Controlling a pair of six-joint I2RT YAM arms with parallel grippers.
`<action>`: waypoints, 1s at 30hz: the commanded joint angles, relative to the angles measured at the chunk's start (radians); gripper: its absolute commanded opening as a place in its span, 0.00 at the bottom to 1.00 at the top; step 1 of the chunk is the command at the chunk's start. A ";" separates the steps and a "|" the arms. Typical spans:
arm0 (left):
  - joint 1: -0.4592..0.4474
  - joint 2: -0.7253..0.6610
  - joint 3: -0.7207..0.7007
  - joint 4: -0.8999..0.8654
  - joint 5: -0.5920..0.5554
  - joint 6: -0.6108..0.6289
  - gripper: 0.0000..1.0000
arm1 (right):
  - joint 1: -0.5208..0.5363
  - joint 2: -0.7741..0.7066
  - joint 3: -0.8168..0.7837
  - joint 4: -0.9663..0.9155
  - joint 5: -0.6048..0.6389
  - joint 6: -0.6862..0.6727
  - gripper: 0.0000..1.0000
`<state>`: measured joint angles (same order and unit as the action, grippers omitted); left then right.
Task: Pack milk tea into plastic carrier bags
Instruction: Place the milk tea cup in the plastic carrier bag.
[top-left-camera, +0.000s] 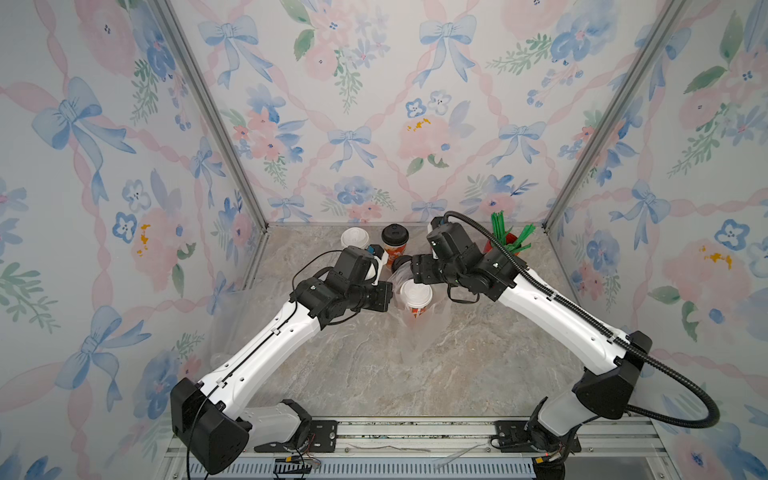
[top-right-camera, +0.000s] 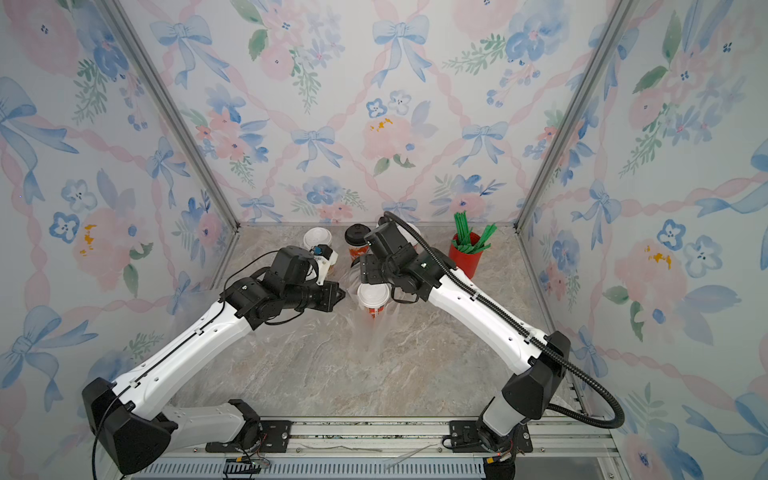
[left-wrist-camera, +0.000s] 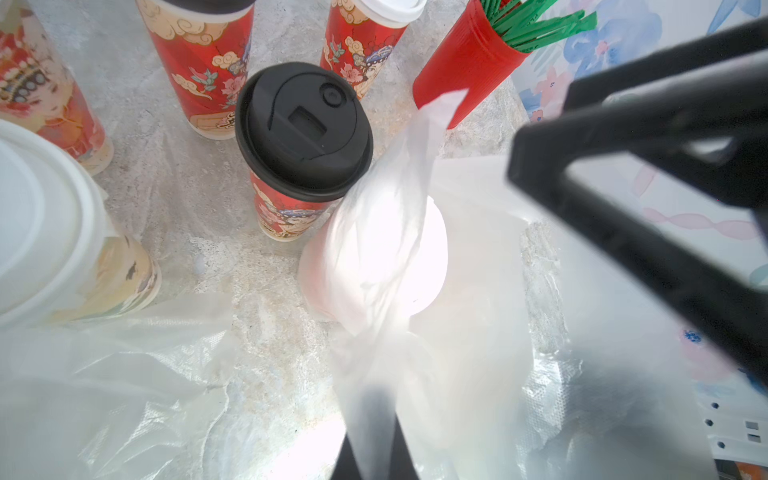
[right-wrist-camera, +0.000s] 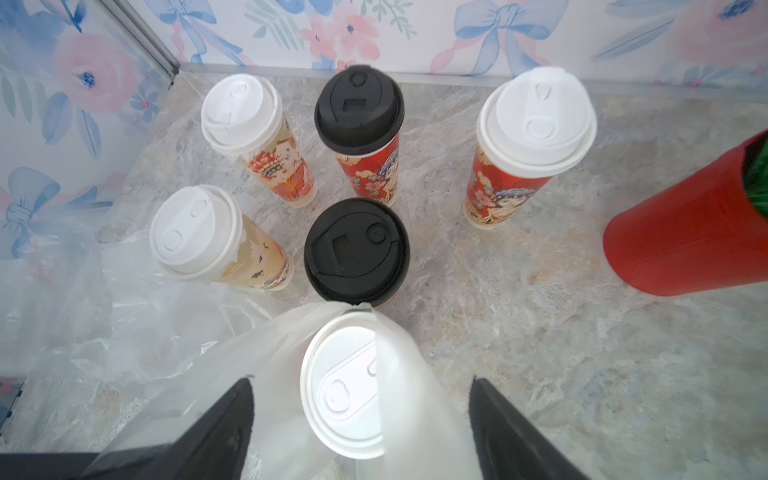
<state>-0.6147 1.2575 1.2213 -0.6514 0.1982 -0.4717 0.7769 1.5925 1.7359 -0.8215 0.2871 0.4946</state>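
A white-lidded red milk tea cup (top-left-camera: 416, 296) (right-wrist-camera: 349, 382) stands inside a clear plastic carrier bag (top-left-camera: 422, 332) (right-wrist-camera: 266, 374) at mid-table. My left gripper (left-wrist-camera: 376, 440) (top-left-camera: 390, 296) is shut on a strip of that bag's film (left-wrist-camera: 399, 257), which is pulled up beside the cup. My right gripper (right-wrist-camera: 361, 380) (top-left-camera: 417, 272) hovers open over the cup's lid, a finger (left-wrist-camera: 623, 174) on either side, touching nothing. Behind stand two black-lidded cups (right-wrist-camera: 357, 249) (right-wrist-camera: 359, 110), a white-lidded red one (right-wrist-camera: 536, 124) and two cream ones (right-wrist-camera: 195, 232) (right-wrist-camera: 241, 116).
A plain red cup of green straws (top-left-camera: 505, 241) (right-wrist-camera: 685, 232) stands at the back right, close to my right arm. More clear plastic film (right-wrist-camera: 124, 316) lies crumpled left of the cups. The floral walls (top-left-camera: 124, 208) enclose the marble table (top-left-camera: 374, 374) on three sides.
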 joint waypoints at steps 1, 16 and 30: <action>0.006 -0.007 -0.016 0.012 -0.007 0.007 0.00 | -0.085 0.002 0.025 -0.027 -0.024 -0.061 0.81; 0.011 -0.015 -0.034 0.011 -0.045 0.020 0.00 | -0.304 0.270 0.182 0.092 -0.058 -0.214 0.78; 0.016 0.003 -0.043 0.010 -0.048 0.009 0.00 | -0.349 0.512 0.408 0.063 -0.026 -0.235 0.80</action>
<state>-0.6056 1.2575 1.1782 -0.6502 0.1535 -0.4679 0.4419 2.0670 2.0903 -0.7414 0.2440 0.2752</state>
